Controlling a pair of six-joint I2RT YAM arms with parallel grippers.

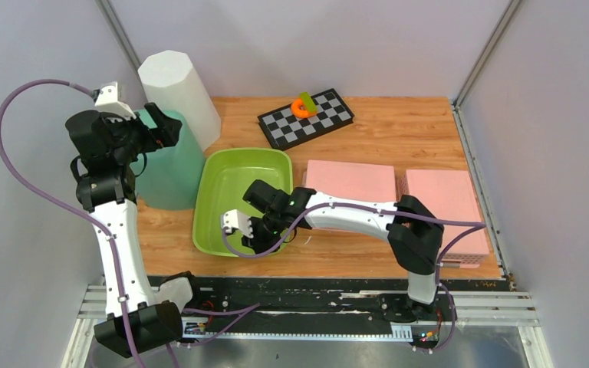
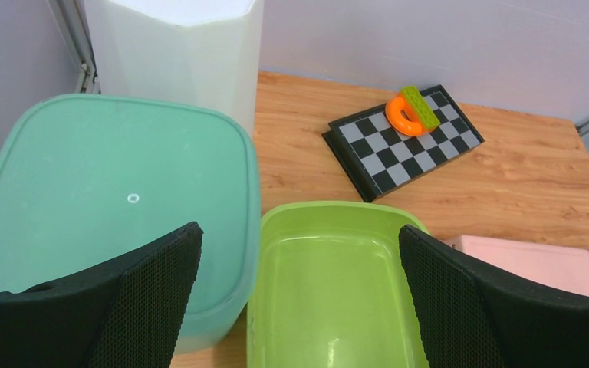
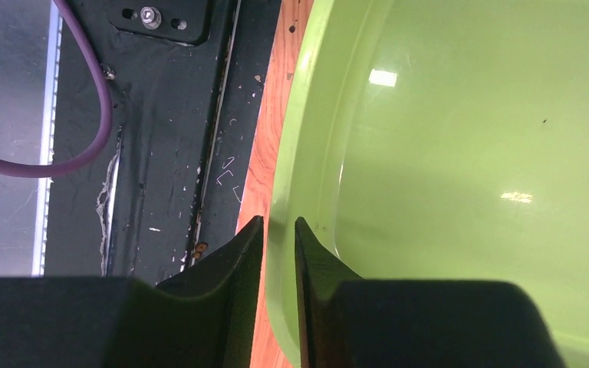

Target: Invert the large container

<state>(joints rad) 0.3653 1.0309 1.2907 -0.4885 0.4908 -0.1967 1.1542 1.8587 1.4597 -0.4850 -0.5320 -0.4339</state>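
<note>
The large container [image 1: 239, 184] is a lime-green rectangular tub standing open side up on the wooden table, also seen in the left wrist view [image 2: 330, 284] and the right wrist view [image 3: 468, 153]. My right gripper [image 1: 256, 234] is at its near rim. Its fingers straddle that rim [image 3: 279, 222], the inner one against the wall and the outer one a sliver off, with wood showing in between. My left gripper [image 1: 166, 129] hovers wide open above the teal tub, holding nothing.
A teal tub [image 1: 170, 176] stands bottom up against the green tub's left side. A white bin [image 1: 180, 88] stands behind it, also bottom up. A chessboard [image 1: 307, 119] carries an orange ring [image 1: 301, 108] at the back. Two pink boxes [image 1: 350, 182] [image 1: 445, 203] lie on the right.
</note>
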